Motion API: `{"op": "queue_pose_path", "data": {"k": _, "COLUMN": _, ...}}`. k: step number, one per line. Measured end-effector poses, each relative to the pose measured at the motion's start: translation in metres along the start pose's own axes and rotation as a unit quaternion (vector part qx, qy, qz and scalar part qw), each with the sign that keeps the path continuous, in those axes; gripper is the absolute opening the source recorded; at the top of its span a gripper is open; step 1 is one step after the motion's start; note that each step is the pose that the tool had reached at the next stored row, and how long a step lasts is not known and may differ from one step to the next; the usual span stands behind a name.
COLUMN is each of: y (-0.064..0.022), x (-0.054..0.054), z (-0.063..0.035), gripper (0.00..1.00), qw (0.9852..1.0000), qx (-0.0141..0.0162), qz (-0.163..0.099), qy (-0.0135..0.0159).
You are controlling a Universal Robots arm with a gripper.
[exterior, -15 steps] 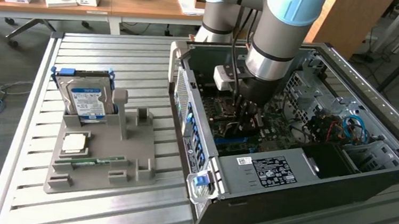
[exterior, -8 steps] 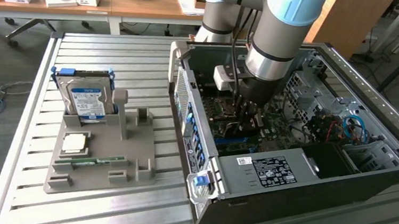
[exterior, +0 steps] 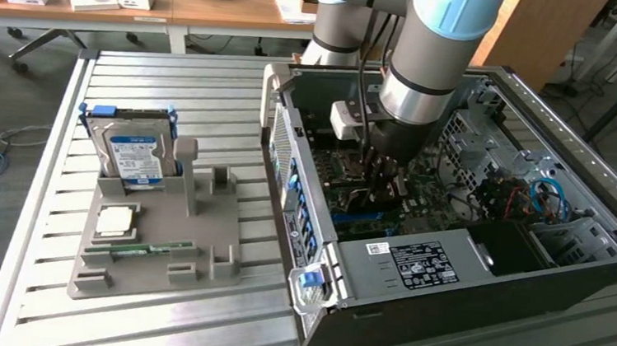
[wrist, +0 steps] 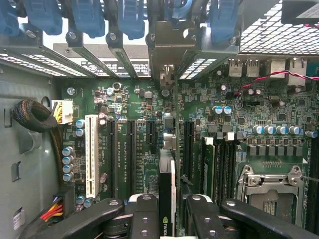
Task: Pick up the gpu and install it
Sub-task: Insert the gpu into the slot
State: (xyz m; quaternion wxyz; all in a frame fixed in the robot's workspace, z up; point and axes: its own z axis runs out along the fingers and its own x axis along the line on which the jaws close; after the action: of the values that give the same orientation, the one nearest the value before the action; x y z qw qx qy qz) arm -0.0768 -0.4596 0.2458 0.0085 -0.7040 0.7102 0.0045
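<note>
**GPU gripped over the motherboard slots**

The gpu (wrist: 167,174) stood edge-on inside the computer case (exterior: 565,268), clamped between the gripper's (wrist: 168,219) black fingers (wrist: 144,216) just above the motherboard (wrist: 134,149). It was likely held upright to line up with an expansion slot. Thin dark card, green logo, grey bracket (wrist: 167,47) at the far end. Couldn't tell if it was seated.

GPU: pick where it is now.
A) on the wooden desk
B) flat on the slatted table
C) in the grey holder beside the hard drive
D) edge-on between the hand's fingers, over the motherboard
D: the wrist view shows the gpu gripped edge-on in the hand, above the slots of the motherboard.
</note>
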Motion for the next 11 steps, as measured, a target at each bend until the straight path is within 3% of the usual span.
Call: {"op": "queue_pose_path", "data": {"k": 11, "y": -0.0026, "x": 0.0, "z": 0.0, "gripper": 0.26, "qw": 1.0, "qx": 0.0, "qz": 0.0, "qy": 0.0001}}
